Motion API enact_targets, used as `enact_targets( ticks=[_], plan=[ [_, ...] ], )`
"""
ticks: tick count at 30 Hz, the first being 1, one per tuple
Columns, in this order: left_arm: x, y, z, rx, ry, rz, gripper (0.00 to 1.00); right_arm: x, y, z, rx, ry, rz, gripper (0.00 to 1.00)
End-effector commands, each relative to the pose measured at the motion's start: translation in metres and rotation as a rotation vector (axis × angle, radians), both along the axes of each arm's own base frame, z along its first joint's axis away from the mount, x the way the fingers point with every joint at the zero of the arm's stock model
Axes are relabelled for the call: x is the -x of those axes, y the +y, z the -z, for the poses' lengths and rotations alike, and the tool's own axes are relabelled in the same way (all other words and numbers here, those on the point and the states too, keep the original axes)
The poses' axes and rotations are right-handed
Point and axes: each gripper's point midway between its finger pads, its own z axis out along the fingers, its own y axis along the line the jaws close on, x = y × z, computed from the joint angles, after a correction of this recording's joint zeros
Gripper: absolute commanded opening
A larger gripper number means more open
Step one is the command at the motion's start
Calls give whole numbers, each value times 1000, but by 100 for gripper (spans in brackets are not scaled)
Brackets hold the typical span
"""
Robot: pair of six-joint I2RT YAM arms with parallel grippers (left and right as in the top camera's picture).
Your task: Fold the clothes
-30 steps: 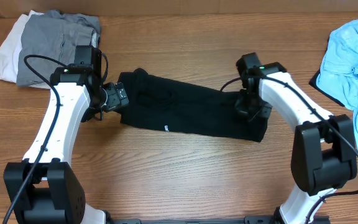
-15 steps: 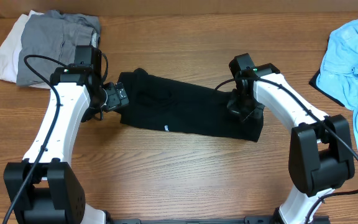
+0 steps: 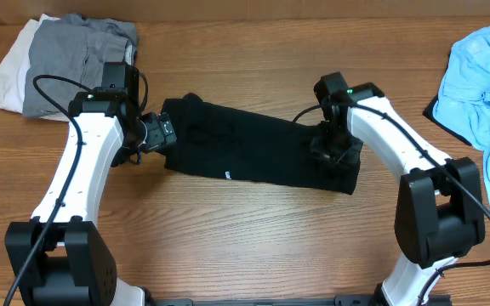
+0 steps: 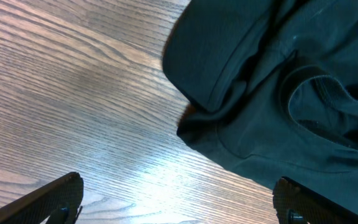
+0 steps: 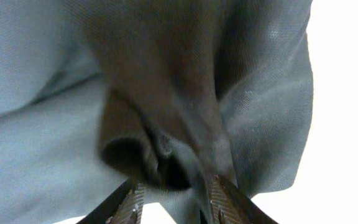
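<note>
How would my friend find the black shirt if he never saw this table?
Look at the middle of the wooden table. The black shirt lies there in a long strip. It alone is black with a tiny white logo: the grey pile is far left, the light blue shirt far right.

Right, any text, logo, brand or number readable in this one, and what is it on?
Small white logo near the front edge of the black shirt: too small to read in the overhead view, and it does not show in either wrist view.
Grey garment, white garment, light blue garment: no print visible.
Nothing else in view carries readable text.
</note>
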Motion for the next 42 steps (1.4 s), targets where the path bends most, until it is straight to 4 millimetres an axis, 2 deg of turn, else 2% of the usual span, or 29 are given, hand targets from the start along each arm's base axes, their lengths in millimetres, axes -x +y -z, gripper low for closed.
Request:
enact_targets(
  ticks=[1,2,5,7,9,14,20,23,25,31,35,40,42],
  plan=[
    [-1,-4,1,9,-1,2,100,-29,4,-41,-12,-101,-21,39],
    [-1,-4,1,9,1,2,100,-37,-3,-60,-4,-125,-4,40],
    [0,-4,1,9,5,2,100,-50,-18,-85,-9,-169,41,54],
    [0,-4,1,9,5,2,100,-57,-28,-90,-11,-191,64,61],
    [0,-4,1,9,5,2,100,-61,-38,-89,-12,-196,62,59],
    [0,-4,1,9,4,2,100,-64,-46,-64,-16,-162,75,41],
    [0,-4,1,9,6,2,100,-54,-27,-19,-101,-84,67,24],
    [0,-4,1,9,6,2,100,-48,-18,10,-152,-46,68,20],
    [0,-4,1,9,6,2,100,-46,-13,20,-186,-42,68,19],
    [0,-4,1,9,5,2,100,-43,6,40,-289,-59,57,20],
    [0,-4,1,9,5,2,100,-46,27,47,-364,-90,36,20],
    [0,-4,1,9,6,2,100,-54,38,43,-372,-127,11,18],
    [0,-4,1,9,6,2,100,-57,39,36,-372,-129,10,14]
  ],
)
